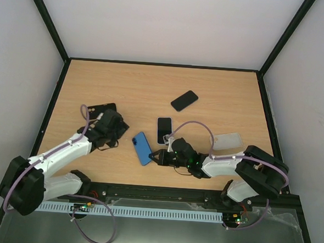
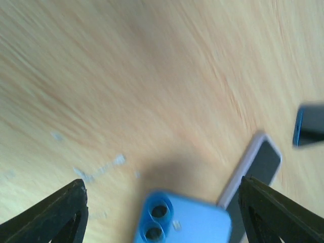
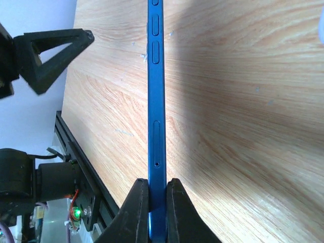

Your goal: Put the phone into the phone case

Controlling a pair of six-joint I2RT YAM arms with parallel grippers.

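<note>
My right gripper (image 1: 159, 156) is shut on the near end of a blue phone (image 1: 143, 148), which shows edge-on between its fingers (image 3: 135, 212) in the right wrist view (image 3: 156, 101). My left gripper (image 1: 119, 133) is open and empty just left of the phone. Its view shows the phone's back with two camera lenses (image 2: 177, 221) between the spread fingers (image 2: 55, 217). A clear phone case (image 1: 228, 141) lies flat at the right, beyond the right arm. A black flat item (image 1: 109, 107), perhaps a case, lies partly under the left arm.
A phone with a lilac rim (image 1: 164, 130) lies face up just behind the right gripper and also shows in the left wrist view (image 2: 255, 167). A black phone (image 1: 184, 100) lies farther back. A black frame edges the table (image 1: 153, 82).
</note>
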